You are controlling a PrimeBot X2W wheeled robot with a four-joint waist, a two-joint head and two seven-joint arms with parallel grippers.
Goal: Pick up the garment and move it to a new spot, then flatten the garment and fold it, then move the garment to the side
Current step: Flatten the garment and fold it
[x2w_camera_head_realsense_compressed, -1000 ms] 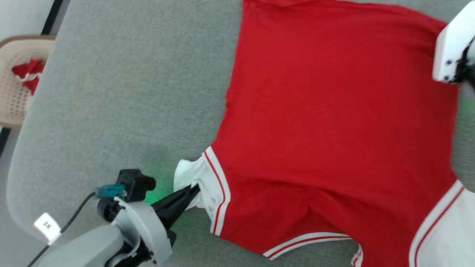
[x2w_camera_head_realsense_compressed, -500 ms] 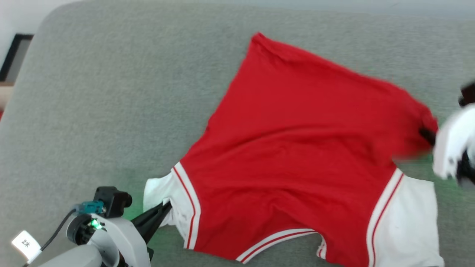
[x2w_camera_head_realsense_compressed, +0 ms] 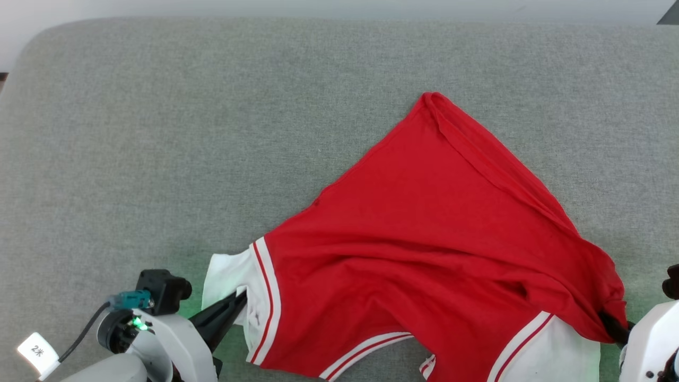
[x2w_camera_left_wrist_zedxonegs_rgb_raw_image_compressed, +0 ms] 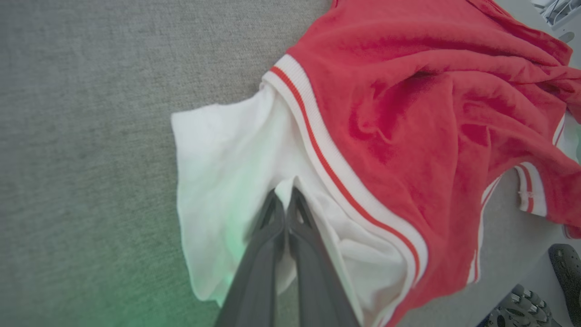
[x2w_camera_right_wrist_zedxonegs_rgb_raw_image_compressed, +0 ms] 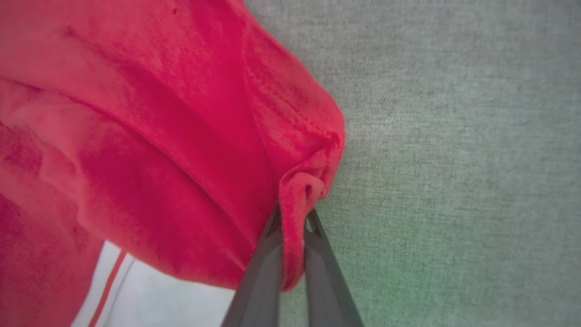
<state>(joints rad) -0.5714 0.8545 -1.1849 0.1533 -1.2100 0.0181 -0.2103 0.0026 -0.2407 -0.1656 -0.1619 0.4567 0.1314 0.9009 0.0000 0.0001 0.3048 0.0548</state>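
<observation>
Fold seemingly begun: left hand (x2w_camera_left_wrist_zedxonegs_rgb_raw_image_compressed: 285, 195) clenches the sleeve (x2w_camera_left_wrist_zedxonegs_rgb_raw_image_compressed: 218, 181), right hand (x2w_camera_right_wrist_zedxonegs_rgb_raw_image_compressed: 292, 213) the hem corner (x2w_camera_right_wrist_zedxonegs_rgb_raw_image_compressed: 313, 181) of the red white-sleeved jersey shirt (x2w_camera_head_realsense_compressed: 424, 239) (set-aside pending).

Soft knit cloth on the garment (x2w_camera_head_realsense_compressed: 424, 239): matt w/ a slightly fuzzy nap, red body & white sleeves same feel, striped trim looks ribbed. It's on the table cover (x2w_camera_head_realsense_compressed: 159, 132), a grey woven fabric, matt, coarse-ish grain, no sheen. Long fingers of left gripper (x2w_camera_left_wrist_zedxonegs_rgb_raw_image_compressed: 283, 194) & right gripper (x2w_camera_right_wrist_zedxonegs_rgb_raw_image_compressed: 292, 215) look like dark grey matt plastic, smooth; the arm shell (x2w_camera_head_realsense_compressed: 177, 342) is pale smooth plastic w/ a slight gloss, & there's a small white paper-like tag (x2w_camera_head_realsense_compressed: 36, 351) w/ printed chars.
</observation>
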